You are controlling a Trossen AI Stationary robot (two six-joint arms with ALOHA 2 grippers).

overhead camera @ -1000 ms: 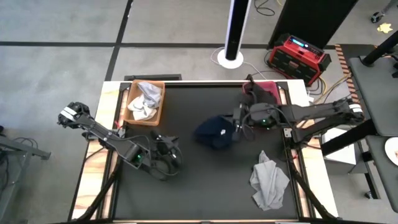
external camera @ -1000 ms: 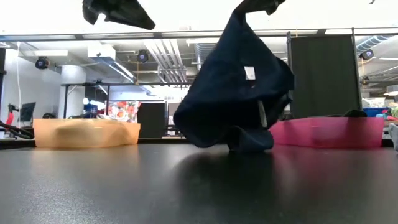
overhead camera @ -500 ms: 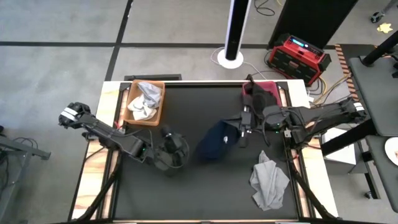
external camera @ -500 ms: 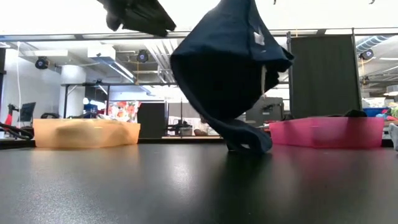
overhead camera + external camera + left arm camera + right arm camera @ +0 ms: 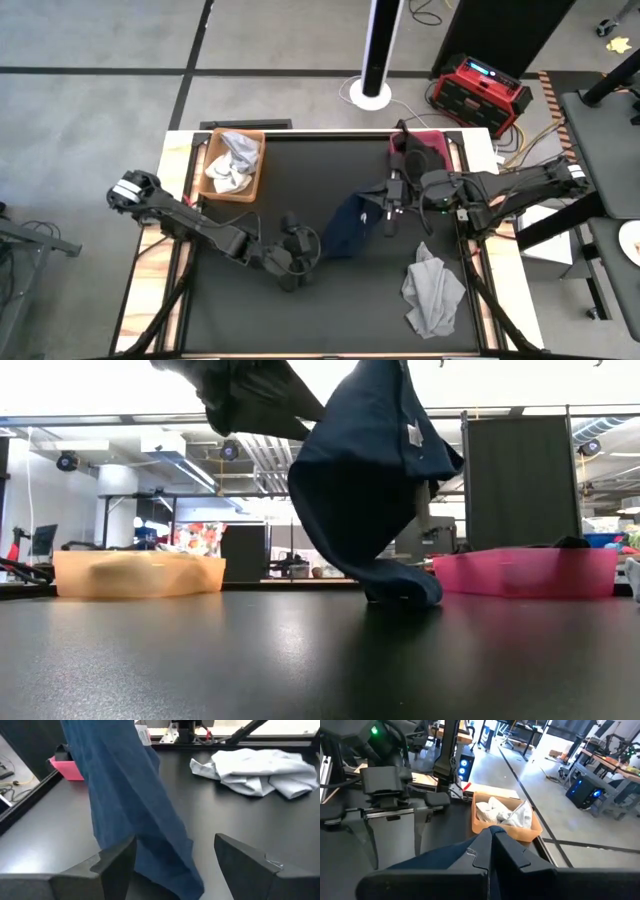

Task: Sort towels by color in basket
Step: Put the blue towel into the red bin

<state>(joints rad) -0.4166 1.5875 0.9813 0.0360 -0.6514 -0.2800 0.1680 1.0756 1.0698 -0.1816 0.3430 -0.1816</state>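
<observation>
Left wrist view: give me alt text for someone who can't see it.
A navy towel hangs down to the black table, its lower end seen between the left gripper's open fingers. A light grey towel lies crumpled beyond; a pink basket sits behind.

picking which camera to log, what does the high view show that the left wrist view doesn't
Only the high view shows the orange basket holding white towels, the right tool shut on the navy towel, and both arms over the whole table. Only the left wrist view shows the left tool up close, fingers spread, right beside the hanging cloth. Both show the navy towel, the light grey towel lying flat, and the pink basket.
</observation>
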